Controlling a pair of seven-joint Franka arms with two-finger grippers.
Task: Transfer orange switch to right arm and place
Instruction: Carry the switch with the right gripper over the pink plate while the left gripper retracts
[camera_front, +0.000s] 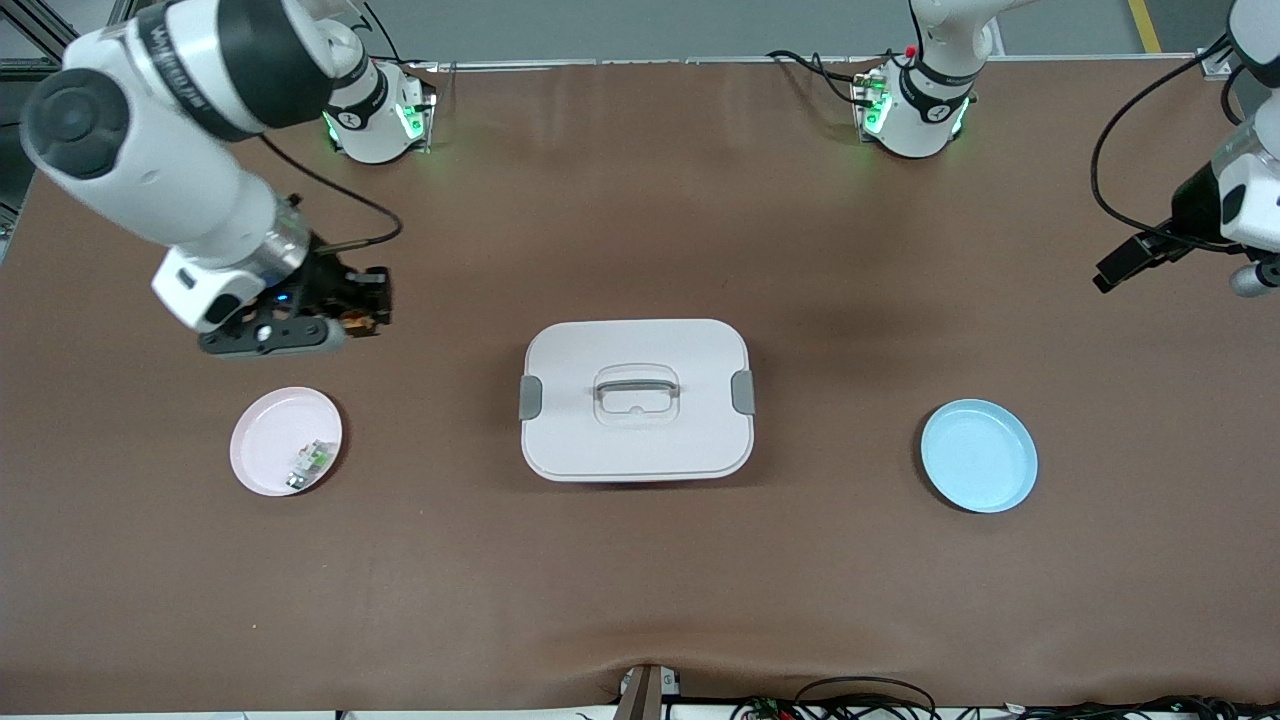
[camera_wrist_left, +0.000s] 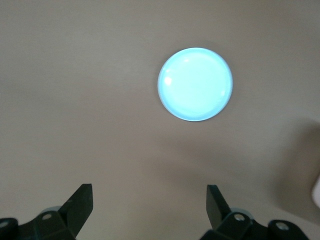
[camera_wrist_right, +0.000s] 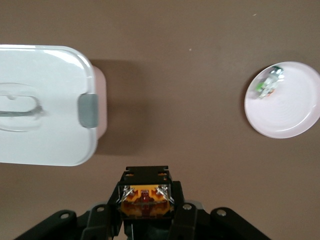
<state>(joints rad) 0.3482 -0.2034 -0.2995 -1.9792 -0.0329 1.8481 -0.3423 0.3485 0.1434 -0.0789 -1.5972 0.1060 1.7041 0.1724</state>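
Observation:
The orange switch (camera_front: 357, 319) is a small black block with an orange core (camera_wrist_right: 145, 198). My right gripper (camera_front: 362, 303) is shut on it and holds it in the air over bare brown table beside the pink plate (camera_front: 262, 440). In the right wrist view the switch fills the gap between the black fingers (camera_wrist_right: 184, 220). My left gripper (camera_front: 1128, 264) hangs open at the left arm's end of the table. Nothing sits between its fingertips (camera_wrist_left: 83, 196), and the blue plate (camera_wrist_left: 195, 84) lies below it.
A white lidded box (camera_front: 637, 440) with grey clips stands mid-table. The pink plate (camera_wrist_right: 295, 112) carries a small whitish-and-green part (camera_front: 312, 461). The blue plate (camera_front: 978, 456) has nothing on it. Cables run by both arm bases and along the table's front edge.

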